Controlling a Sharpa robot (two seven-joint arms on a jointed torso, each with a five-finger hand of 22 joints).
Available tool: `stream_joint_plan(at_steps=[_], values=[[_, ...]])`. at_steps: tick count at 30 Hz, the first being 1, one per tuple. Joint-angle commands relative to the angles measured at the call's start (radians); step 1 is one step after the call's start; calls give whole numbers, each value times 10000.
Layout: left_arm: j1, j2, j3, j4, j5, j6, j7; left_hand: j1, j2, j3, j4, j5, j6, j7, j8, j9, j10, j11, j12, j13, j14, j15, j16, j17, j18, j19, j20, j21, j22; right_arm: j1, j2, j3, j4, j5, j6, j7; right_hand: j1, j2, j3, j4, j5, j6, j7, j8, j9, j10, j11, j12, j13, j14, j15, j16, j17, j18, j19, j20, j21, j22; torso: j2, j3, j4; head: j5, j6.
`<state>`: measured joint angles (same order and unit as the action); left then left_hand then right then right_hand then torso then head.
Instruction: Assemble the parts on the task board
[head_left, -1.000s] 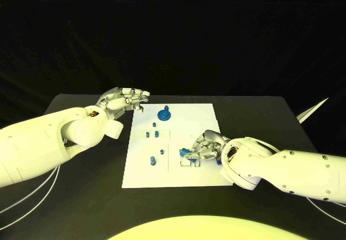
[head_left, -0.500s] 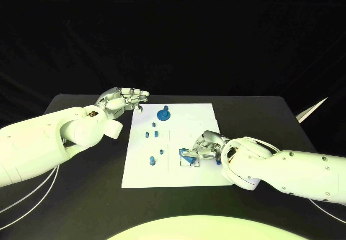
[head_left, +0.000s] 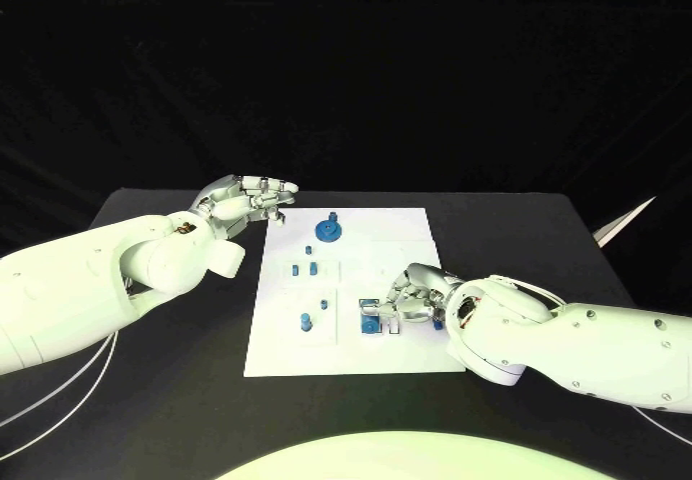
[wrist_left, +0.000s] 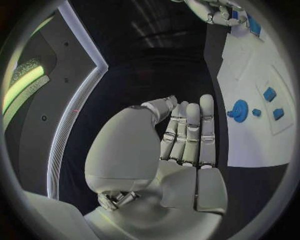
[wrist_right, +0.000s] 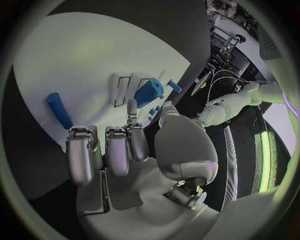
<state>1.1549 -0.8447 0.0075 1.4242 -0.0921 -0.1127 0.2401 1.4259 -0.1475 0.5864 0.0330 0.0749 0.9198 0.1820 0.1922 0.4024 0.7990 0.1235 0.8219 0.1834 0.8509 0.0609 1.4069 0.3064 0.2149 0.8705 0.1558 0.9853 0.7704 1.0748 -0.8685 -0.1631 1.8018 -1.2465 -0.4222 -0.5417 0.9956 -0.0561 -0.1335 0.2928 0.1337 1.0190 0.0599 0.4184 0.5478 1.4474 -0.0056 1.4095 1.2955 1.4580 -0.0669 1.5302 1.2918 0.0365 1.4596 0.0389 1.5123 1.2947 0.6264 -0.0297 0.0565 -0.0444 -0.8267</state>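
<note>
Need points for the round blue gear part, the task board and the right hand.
round blue gear part (head_left: 329, 231), head view, its disc.
task board (head_left: 408, 225), head view, bare far right corner area.
right hand (head_left: 410, 297), head view, middle of the fingers.

The task board (head_left: 397, 350) lies mid-desk (head_left: 130, 400). On it, the gear (head_left: 329, 230) stands at twelve o'clock, small parts (head_left: 306, 322) toward nine, the right hand (head_left: 411, 300) at four. The left hand (head_left: 253, 200) hangs off its eleven o'clock corner.
</note>
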Motion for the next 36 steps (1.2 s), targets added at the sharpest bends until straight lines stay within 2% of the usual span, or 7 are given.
stream_joint_plan(at_steps=[1,11,15,17,18,21,36], values=[[6,4,6,17,2,6,9,-268,17,46,-36,-5,-96,-8,227,204,23,-55,72,177,95,-35,-177,179,-302,165,-12,-150,-100,-11,-59,-1,97,-73,120,8,-327,-22,-332,37,105,-1,-11,243,140,339,-88,-74,1361,1008,-115,165,2206,-290,1033,-110,211,2662,-4,-3,2,13,-15],[5,0,5,9,2,8,2,-268,17,46,-36,-5,-96,-8,227,204,23,-55,72,177,95,-35,-177,179,-302,165,-12,-150,-100,-16,-129,-3,277,163,412,197,-170,261,-213,-5,84,-12,-16,275,160,370,-92,-44,1414,1016,-117,178,2239,-303,1047,-108,276,2679,-7,-5,4,-3,-37],[5,-3,4,8,2,6,-1,-268,17,46,-36,-5,-96,-8,227,204,23,-55,72,177,95,-35,-177,179,-302,165,-12,-150,-100,-17,-165,-3,296,187,507,261,625,403,-264,-60,60,-41,-22,310,181,386,-96,-50,1455,1018,-119,183,2254,-303,1046,-112,278,2679,-12,-7,16,1,-39],[5,-6,2,5,2,1,-2,-268,17,46,-36,-5,-96,-8,227,204,23,-55,72,177,95,-35,-177,179,-302,165,-12,-150,-100,-18,-182,-3,306,186,563,293,1311,454,-207,-168,73,-65,-25,315,183,394,-102,-55,1477,1021,-126,187,2267,-307,1050,-116,298,2684,-6,-6,17,4,-33],[5,-8,2,3,2,-1,-4,-268,17,46,-36,-5,-96,-8,227,204,23,-55,72,177,95,-35,-177,179,-302,165,-12,-150,-100,-19,-190,-3,311,185,588,304,1656,446,-105,-166,88,-77,-27,308,174,398,-104,-60,1490,1022,-127,189,2273,-306,1049,-117,295,2683,-6,-7,15,7,-31],[5,-13,1,4,1,-1,-7,-268,17,46,-36,-5,-96,-8,227,204,23,-55,72,177,95,-35,-177,179,-302,165,-12,-150,-100,-22,-200,-3,307,147,611,308,2055,409,45,-156,95,-84,-28,292,154,410,-107,-56,1514,1025,-129,195,2291,-312,1055,-119,323,2691,-4,-10,10,14,-26],[5,-17,-3,7,1,-1,0,-272,27,55,-31,-3,-105,-6,232,222,17,-53,67,182,96,-35,-191,195,-301,168,-11,-158,-106,-25,-102,-3,-15,-11,582,119,2399,663,277,-79,103,-60,-33,259,109,432,-114,-43,1550,1035,-134,215,2338,-325,1069,-123,391,2709,-5,-13,15,12,-36]])
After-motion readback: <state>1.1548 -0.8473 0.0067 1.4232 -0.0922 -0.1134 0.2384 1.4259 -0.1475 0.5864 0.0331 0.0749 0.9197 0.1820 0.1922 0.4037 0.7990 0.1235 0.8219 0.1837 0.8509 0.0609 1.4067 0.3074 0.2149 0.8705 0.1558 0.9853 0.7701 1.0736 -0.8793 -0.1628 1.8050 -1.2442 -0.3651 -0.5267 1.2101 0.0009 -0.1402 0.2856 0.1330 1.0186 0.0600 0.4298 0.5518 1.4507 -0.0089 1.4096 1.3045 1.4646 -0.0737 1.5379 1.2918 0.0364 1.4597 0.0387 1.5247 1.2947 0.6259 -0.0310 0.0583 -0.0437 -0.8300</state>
